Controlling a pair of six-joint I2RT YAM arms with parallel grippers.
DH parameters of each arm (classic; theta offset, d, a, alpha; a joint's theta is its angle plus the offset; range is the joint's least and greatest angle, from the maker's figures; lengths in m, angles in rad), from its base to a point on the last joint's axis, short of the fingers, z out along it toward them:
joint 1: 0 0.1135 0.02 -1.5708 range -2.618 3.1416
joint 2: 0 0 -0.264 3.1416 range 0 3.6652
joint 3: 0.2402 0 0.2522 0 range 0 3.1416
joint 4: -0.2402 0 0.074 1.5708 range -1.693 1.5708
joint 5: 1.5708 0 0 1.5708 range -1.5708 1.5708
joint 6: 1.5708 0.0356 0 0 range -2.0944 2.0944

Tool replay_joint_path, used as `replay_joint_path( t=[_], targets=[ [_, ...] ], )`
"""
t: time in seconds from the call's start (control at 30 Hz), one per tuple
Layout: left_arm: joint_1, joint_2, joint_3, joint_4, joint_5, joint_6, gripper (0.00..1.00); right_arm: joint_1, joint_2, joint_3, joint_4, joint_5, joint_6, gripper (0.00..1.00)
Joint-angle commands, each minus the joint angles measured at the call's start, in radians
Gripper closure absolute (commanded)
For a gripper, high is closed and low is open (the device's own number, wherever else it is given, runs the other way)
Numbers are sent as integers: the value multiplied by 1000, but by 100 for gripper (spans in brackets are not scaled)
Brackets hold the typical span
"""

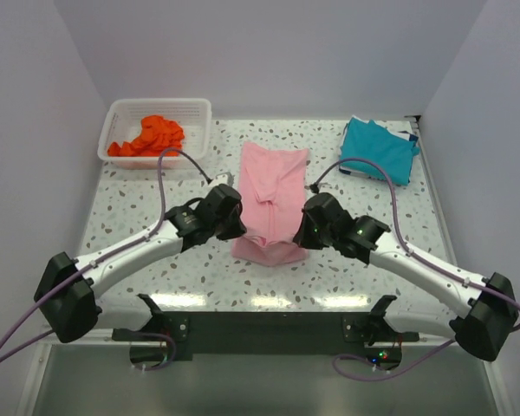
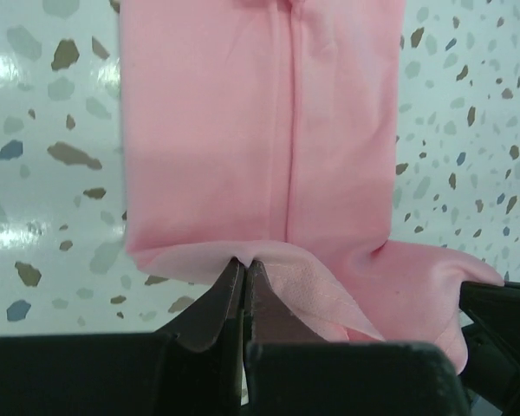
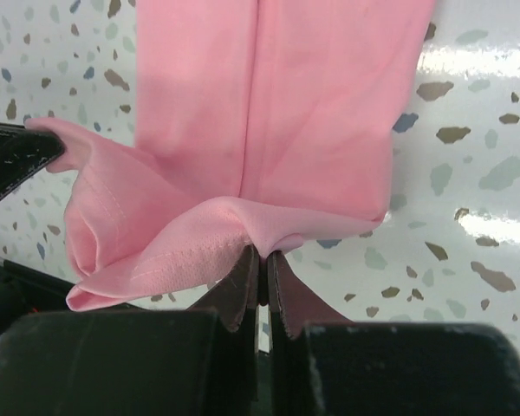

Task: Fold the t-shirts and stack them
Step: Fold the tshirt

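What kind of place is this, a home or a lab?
Probably a robot lab cell: plain white walls box in a speckled table, and the left gripper and right gripper pinch a pink t-shirt.

The light pink t-shirt is plain, one even shade with no print. To its upper right, the teal blue t-shirt is likewise plain. To its upper left, the orange-red t-shirt shows inside a white mesh basket. Beneath the pink cloth, the table is glossy white terrazzo flecked grey, brown and slate blue. At its near corners, the left gripper and right gripper are black with dark brown fingertips. The left arm and right arm are white with black joints. Their cables are pale purple.
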Motion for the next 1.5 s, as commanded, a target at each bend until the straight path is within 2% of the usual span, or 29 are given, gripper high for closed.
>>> replay_joint_path(
  t=[0.0, 0.27, 0.57, 1.2, 1.47],
  targets=[
    [62, 50, 93, 69, 44, 101, 100, -51, 21, 66, 81, -19, -59, 100],
    [148, 192, 234, 60, 86, 164, 100, -181, 142, 165, 83, -74, -142, 100],
    [231, 290, 289, 60, 115, 181, 100, -285, 297, 244, 115, -168, -168, 100],
    [311, 500, 381, 98, 224, 230, 100, -368, 497, 307, 121, -195, -215, 100],
    [323, 551, 400, 101, 199, 224, 100, -402, 572, 320, 154, -244, -224, 100]
  ],
)
